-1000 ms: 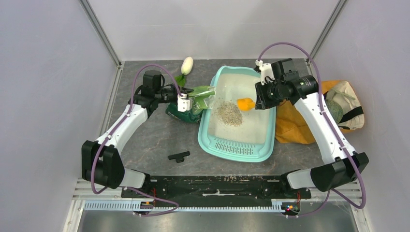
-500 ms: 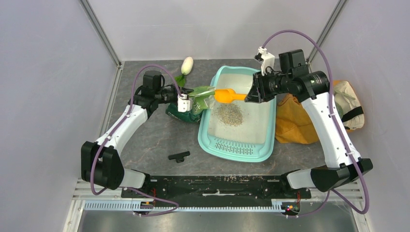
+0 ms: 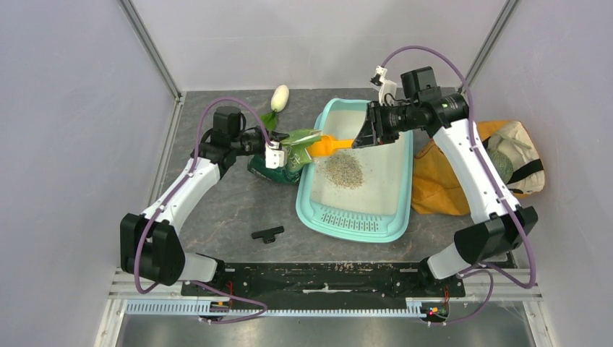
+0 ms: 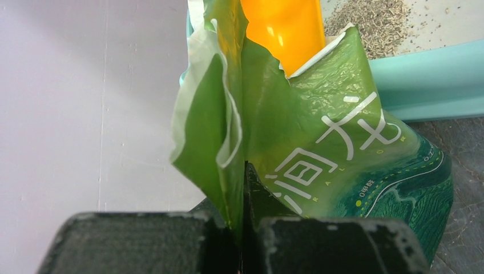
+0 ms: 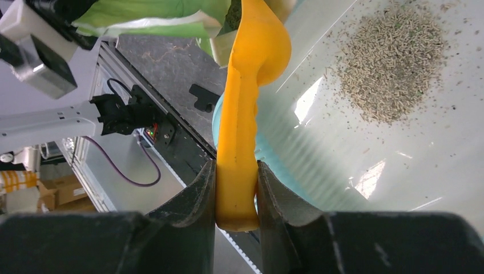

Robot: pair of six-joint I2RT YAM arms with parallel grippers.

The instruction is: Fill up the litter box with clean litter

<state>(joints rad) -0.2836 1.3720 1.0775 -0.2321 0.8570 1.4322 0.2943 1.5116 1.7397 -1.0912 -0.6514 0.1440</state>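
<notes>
1. The litter box (image 3: 353, 230) lies on the table (image 3: 231, 210), right of its middle. It runs from close to the far edge toward the near edge, with the slotted grille end facing the near edge.
2. The litter (image 3: 343, 170) forms one loose pile in the white basin, closer to the box's left wall than its right. Stray granules are scattered around it.
3. A green pouch (image 4: 319, 165) stands on the table just beside the box's left wall, its opened top leaning toward the rim.
4. The left gripper (image 4: 244, 188) is closed tight on a fold of the pouch's upper edge, pinching the film between its fingers.
5. The right gripper (image 5: 237, 177) reaches over the box from the right. It clamps the handle of an orange scoop (image 5: 251, 63), jaws narrow around it.
6. The scoop's bowl end pokes into the pouch's mouth. The film hides the bowl's front end, so I cannot tell whether it carries any granules.
7. An orange cloth bag (image 3: 441, 184) sits by the table's right edge, just beside the box's right wall.
8. A white oblong thing (image 3: 280, 97) lies near the far edge, and a small black piece (image 3: 267, 233) lies toward the near edge, left of the box.
</notes>
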